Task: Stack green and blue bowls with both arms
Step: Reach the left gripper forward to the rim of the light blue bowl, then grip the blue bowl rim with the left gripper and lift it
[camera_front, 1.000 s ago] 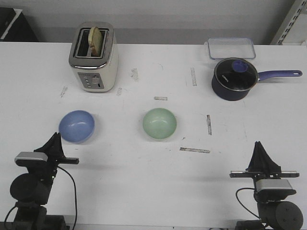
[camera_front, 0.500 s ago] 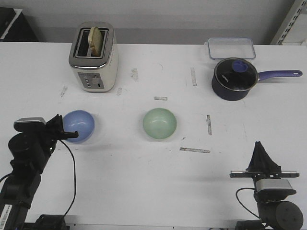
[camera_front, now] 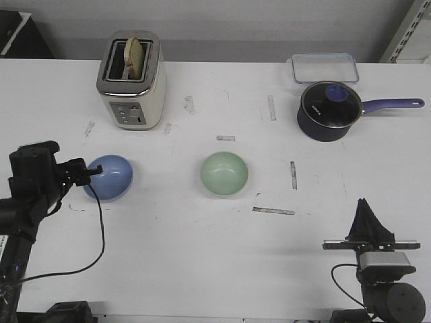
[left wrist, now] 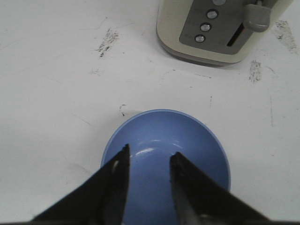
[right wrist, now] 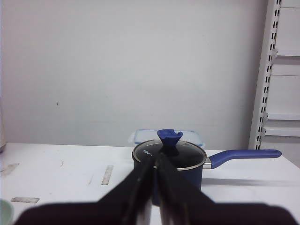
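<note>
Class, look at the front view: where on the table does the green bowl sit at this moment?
The green bowl sits near the table's middle, to the right of the blue bowl and forward-left of the navy saucepan, with no end effector near it.

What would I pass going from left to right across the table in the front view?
Left hand → blue bowl → toaster → green bowl → saucepan → right hand. The clear container behind the saucepan overlaps it sideways, so I leave it out.

Scuffed white table (camera_front: 202, 256), grey wall (right wrist: 117, 70), white shelving (right wrist: 281, 93)
</note>
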Controlling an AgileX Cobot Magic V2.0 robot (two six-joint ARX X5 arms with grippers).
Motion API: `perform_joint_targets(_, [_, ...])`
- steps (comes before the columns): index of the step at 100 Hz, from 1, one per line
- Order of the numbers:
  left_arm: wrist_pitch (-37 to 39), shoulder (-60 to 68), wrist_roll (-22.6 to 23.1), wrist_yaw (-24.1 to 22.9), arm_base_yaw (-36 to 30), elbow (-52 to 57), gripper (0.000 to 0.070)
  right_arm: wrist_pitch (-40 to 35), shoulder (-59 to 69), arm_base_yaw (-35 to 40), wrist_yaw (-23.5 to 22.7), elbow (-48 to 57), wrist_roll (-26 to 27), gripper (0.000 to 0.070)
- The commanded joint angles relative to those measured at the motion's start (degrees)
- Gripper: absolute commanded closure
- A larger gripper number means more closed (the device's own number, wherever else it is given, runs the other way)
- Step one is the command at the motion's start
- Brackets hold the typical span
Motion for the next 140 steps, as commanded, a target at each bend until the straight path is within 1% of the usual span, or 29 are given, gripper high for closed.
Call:
perform_joint_targets(1, [-2.45, 2.23, -0.2, 1.86, 1.2, 3.02, 0.0349, 0.72, -0.22, 0.04, 0.0, 0.22, -0.26, 0.0695])
perform_joint_targets(8, [-6.16, 4.68, -0.2, 2.62, 2.64, 5.79, 0.0288, 0.72, -0.22, 0.04, 0.0, 0.22, -0.26, 0.0695])
perform_joint_targets(15, [-9.86, 7.28, -0.15, 2.62, 4.22, 8.39, 0.0245, 0.72, -0.22, 0.04, 0.0, 0.22, -0.26, 0.0695])
perform_joint_targets(28, [-13.75, 12.13, -0.15, 2.93, 6.82, 11.69, 0.0245, 0.72, -0.22, 0.04, 0.0, 0.22, -0.26, 0.0695])
perform_joint_targets(38, [-14.71, 15.61, -0.55, 6.05, 8.66, 12.33, 0.0245, 0.72, -0.22, 0.04, 0.0, 0.22, -0.26, 0.0695])
perform_joint_targets(47, [-15.82, 18.69, -2.34, 8.57, 9.7, 12.33, 0.0245, 0.72, -0.22, 0.04, 0.0, 0.22, -0.26, 0.0695])
perform_joint_targets(72, [-16.26, 26.34, -1.55, 8.28, 10.14, 12.33, 0.0249, 0.72, -0.22, 0.04, 0.0, 0.22, -0.26, 0.0695])
perform_joint_targets(95, [-16.24, 32.39, 0.13, 8.31, 9.84, 12.33, 0.0258, 0.72, -0.22, 0.04, 0.0, 0.22, -0.26, 0.0695])
perform_joint_targets(100, [-16.11, 33.22, 0.13, 8.31, 9.75, 12.33, 0.0287, 0.72, -0.22, 0.04, 0.0, 0.22, -0.26, 0.0695])
perform_joint_targets(108, [-16.09, 34.01, 0.15, 8.31, 9.49, 12.33, 0.0423, 0.72, -0.22, 0.04, 0.0, 0.22, -0.26, 0.0695])
perform_joint_targets(114, [-16.06, 34.25, 0.15, 8.31, 9.42, 12.33, 0.0507, 0.72, -0.22, 0.04, 0.0, 0.22, -0.26, 0.0695])
perform_joint_targets(118, [-15.91, 34.25, 0.15, 8.31, 9.42, 12.33, 0.0543, 0.72, -0.22, 0.04, 0.0, 0.22, -0.26, 0.0695])
perform_joint_targets(128, [-15.91, 34.25, 0.13, 8.31, 9.35, 12.44, 0.0606, 0.72, -0.22, 0.04, 0.0, 0.22, -0.26, 0.0695])
perform_joint_targets(137, [-16.39, 34.25, 0.13, 8.39, 8.94, 12.68, 0.0693, 0.72, -0.22, 0.04, 0.0, 0.22, -0.26, 0.0695])
perform_joint_targets(140, [-16.52, 34.25, 0.11, 8.44, 8.72, 12.74, 0.07, 0.72, -0.22, 0.04, 0.0, 0.22, -0.26, 0.0695])
